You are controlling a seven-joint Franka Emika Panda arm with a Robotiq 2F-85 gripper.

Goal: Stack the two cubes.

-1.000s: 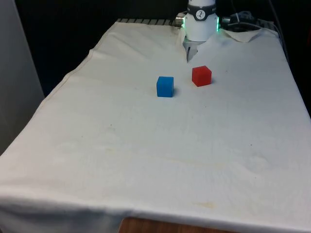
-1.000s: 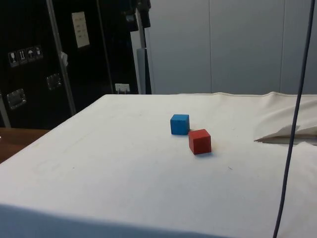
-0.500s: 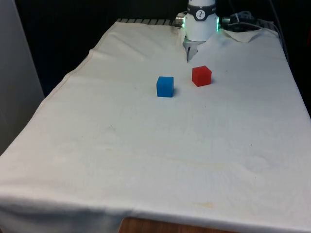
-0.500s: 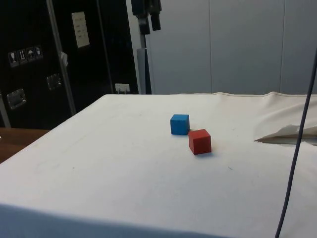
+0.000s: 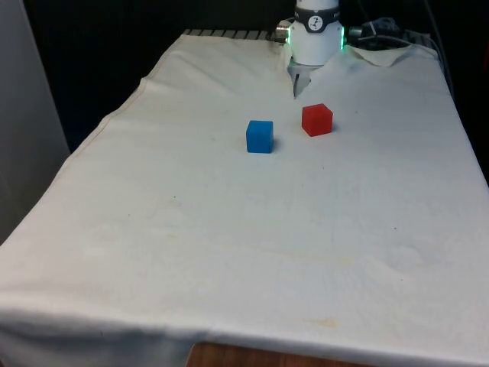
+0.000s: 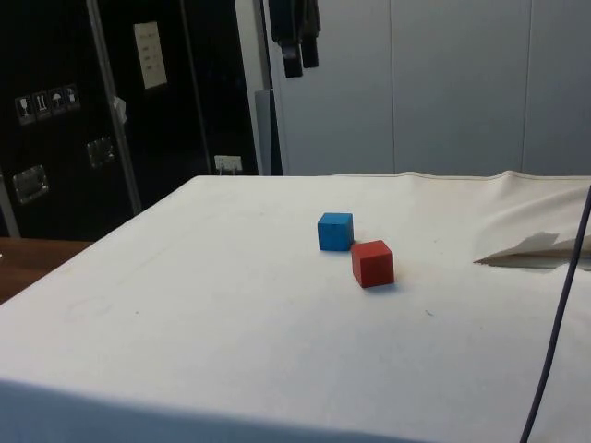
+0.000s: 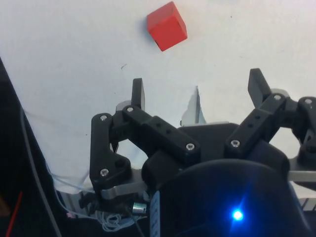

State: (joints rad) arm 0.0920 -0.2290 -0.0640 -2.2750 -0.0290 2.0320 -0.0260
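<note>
The black two-finger pincer [image 7: 197, 89] hangs high above the white cloth-covered table [image 5: 229, 229], its fingers [image 7: 138, 94] spread wide apart with nothing between them; in the side view the pincer [image 6: 300, 60] hovers well above the cubes and off towards the dark cabinets [image 6: 92, 111]; the small solid red cube [image 7: 167, 25] lies on the cloth far below, out beyond the fingertips. The red cube [image 6: 372, 263] rests flat on the table; the small solid blue cube [image 6: 335, 231] sits near it, apart, on the side closer under the pincer; in the front view the blue cube [image 5: 260, 136] and the red cube [image 5: 316, 119] stand separately, unstacked.
</note>
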